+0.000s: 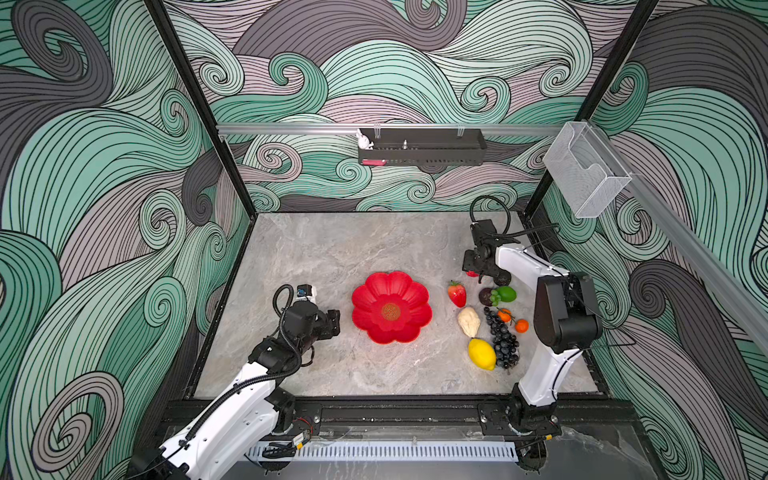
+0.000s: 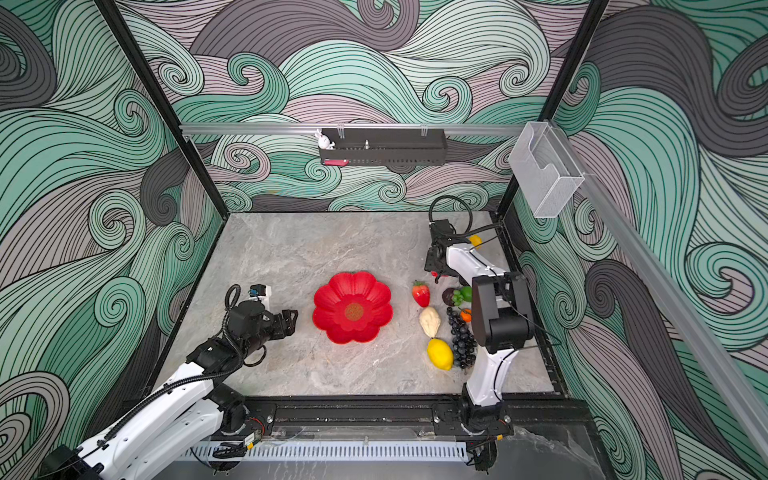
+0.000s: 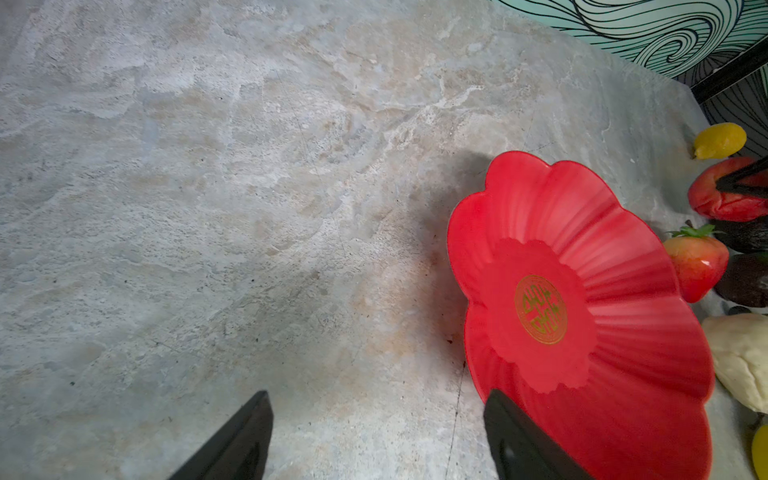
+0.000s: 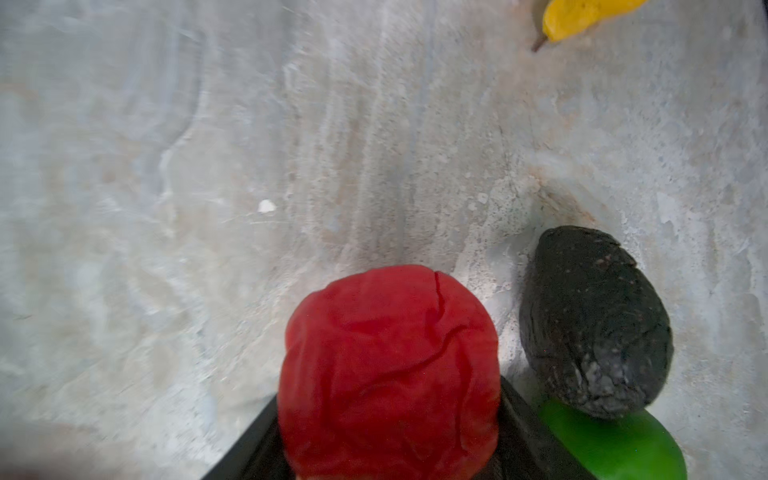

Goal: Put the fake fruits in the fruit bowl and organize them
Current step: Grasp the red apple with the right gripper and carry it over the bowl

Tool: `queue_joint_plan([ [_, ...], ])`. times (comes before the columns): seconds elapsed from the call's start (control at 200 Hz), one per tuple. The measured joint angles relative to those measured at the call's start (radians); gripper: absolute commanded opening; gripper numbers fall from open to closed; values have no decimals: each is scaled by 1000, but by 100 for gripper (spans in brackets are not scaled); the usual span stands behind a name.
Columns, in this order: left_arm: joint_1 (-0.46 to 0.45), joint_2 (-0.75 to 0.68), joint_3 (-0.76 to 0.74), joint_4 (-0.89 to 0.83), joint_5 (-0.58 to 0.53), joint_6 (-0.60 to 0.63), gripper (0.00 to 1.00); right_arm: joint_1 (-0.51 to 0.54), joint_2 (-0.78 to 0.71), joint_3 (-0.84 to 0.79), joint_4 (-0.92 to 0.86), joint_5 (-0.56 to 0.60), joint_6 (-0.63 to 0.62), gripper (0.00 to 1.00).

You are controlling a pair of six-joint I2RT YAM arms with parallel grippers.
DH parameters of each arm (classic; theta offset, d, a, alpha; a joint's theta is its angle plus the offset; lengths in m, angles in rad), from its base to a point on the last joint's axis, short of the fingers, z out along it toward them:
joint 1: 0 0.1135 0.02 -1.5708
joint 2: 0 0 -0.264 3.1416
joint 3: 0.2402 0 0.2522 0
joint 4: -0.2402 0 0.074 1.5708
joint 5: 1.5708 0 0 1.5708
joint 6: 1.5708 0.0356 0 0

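The red flower-shaped fruit bowl [image 1: 370,299] [image 3: 582,232] sits empty mid-table. My left gripper [image 1: 334,320] [image 3: 378,395] hovers open just left of it, holding nothing. To the bowl's right lie a strawberry [image 1: 457,294], beige pear [image 1: 468,321], lemon [image 1: 482,353], grape bunch [image 1: 503,340], small oranges [image 1: 521,325] and a green fruit [image 1: 506,294]. At the far end of that group, my right gripper [image 1: 478,274] [image 4: 388,395] is closing around the red apple [image 4: 390,332], which rests on the table. The dark avocado [image 4: 594,320] lies right beside it.
A small yellow fruit [image 2: 476,240] lies near the back right corner, behind the right arm. A black tray [image 1: 422,151] and a clear bin [image 1: 586,174] hang on the walls. The right arm's elbow [image 1: 565,316] looms over the fruit group's right side.
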Motion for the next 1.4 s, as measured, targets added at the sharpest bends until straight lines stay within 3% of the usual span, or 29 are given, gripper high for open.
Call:
queue_joint_plan([
  [0.26,0,118,78,8,126,-79,82,208,-308,-151,122,-11,-108,64],
  [0.58,0,278,377,-5,480,-165,82,458,-552,-407,366,-120,-243,61],
  [0.871,-17,307,430,-10,697,-176,83,668,-609,-537,559,-137,-315,59],
  [1.401,-40,336,422,8,807,-206,84,824,-570,-536,713,-111,-357,59],
])
